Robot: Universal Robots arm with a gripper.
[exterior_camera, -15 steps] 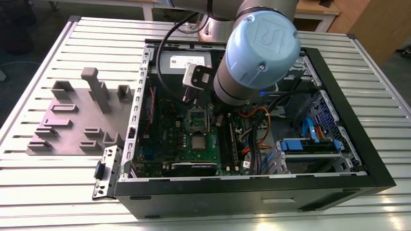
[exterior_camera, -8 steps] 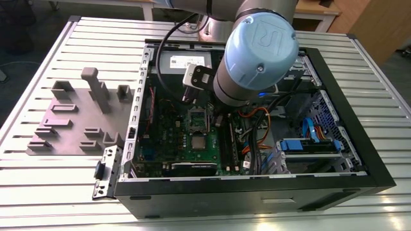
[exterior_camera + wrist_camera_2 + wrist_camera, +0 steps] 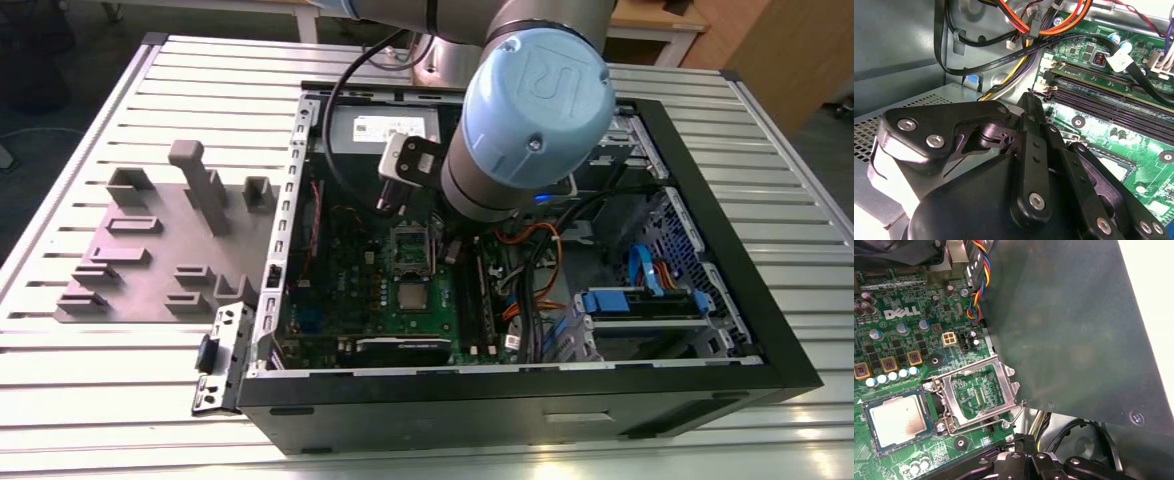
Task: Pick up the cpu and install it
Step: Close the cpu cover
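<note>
The cpu point(image 3: 898, 420), a small silvery square chip, lies flat in its socket on the green board; the exterior view has the cpu point(image 3: 414, 296) in the middle of the open computer case point(image 3: 534, 400). Beside it the metal socket frame point(image 3: 981, 392) stands swung open, with bare board showing through its window. My gripper point(image 3: 1036, 100) hangs over the board close to the memory slots point(image 3: 1094, 95), shut with nothing in it and apart from the chip. Its black body point(image 3: 1039, 462) edges into the first wrist view near the frame's lever.
Orange, yellow and black cables point(image 3: 1019, 30) run along the case wall near the gripper. A grey power supply point(image 3: 387, 125) sits at the case's back and a drive cage with blue parts point(image 3: 641, 300) on the exterior view's right. A grey slotted fixture point(image 3: 160, 240) lies on the table.
</note>
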